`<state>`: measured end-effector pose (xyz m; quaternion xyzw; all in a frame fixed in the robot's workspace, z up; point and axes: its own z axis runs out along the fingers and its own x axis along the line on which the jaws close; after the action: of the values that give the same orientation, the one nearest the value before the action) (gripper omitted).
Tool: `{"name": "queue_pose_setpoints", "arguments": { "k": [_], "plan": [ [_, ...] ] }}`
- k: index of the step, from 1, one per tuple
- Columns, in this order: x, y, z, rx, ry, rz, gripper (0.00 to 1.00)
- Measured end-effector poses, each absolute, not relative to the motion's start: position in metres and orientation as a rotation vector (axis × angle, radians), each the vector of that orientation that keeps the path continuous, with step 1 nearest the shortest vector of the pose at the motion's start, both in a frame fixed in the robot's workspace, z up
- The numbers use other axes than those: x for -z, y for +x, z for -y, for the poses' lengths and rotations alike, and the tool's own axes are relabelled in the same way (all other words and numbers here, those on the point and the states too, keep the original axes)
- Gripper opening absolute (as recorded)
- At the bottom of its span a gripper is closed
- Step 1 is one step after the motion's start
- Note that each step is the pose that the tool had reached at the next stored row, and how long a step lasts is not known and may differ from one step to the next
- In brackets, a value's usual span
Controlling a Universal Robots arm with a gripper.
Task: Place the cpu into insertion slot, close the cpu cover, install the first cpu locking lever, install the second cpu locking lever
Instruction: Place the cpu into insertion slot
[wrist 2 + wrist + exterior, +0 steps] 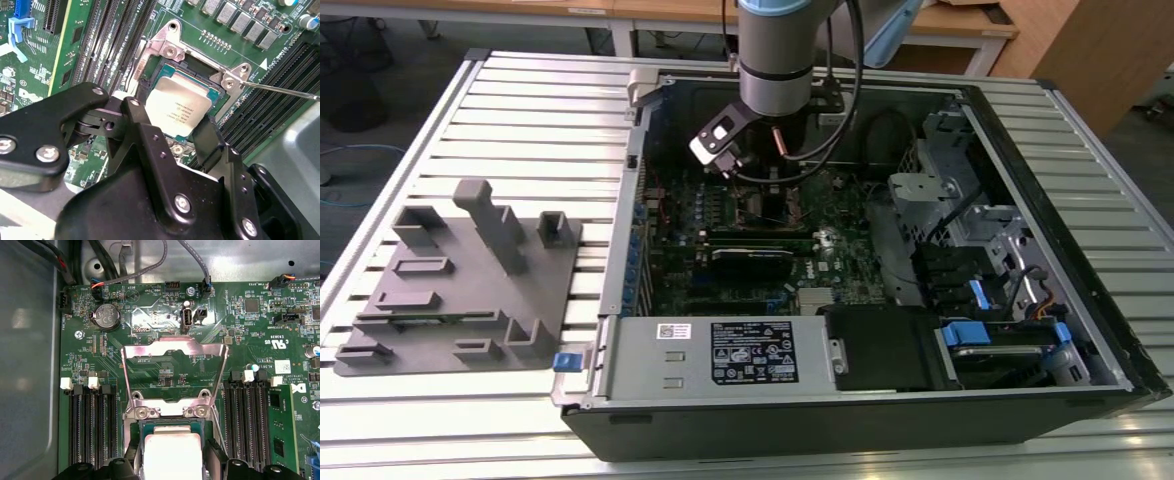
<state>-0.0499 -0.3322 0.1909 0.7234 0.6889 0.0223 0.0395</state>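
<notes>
Over slot (192,65), tool (170,120) flanks cpu (175,106); grip or release: cannot tell. First wrist view adds cover (175,347) standing open.

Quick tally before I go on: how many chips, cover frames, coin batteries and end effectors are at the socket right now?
chip: 1
cover frame: 1
coin battery: 1
end effector: 1
Total: 4

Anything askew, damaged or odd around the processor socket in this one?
Nothing stands out. The flat square silver-grey cpu sits squarely aligned within the dark metal-rimmed insertion slot, and the thin silvery cpu cover frame is hinged open, not bent.
</notes>
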Motion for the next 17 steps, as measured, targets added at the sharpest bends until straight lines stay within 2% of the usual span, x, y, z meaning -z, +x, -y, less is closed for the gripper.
{"name": "queue_pose_setpoints", "arguments": {
  "k": [2, 3, 17],
  "plan": [
    [-0.1911, -0.0499, 0.3323, -0.067, 2.217, -2.112, 0.62],
    [-0.1911, -0.0499, 0.3323, -0.067, 2.217, -2.112, 0.56],
    [-0.1949, -0.0498, 0.3322, -0.071, 2.217, -2.112, 0.55]
  ]
}}
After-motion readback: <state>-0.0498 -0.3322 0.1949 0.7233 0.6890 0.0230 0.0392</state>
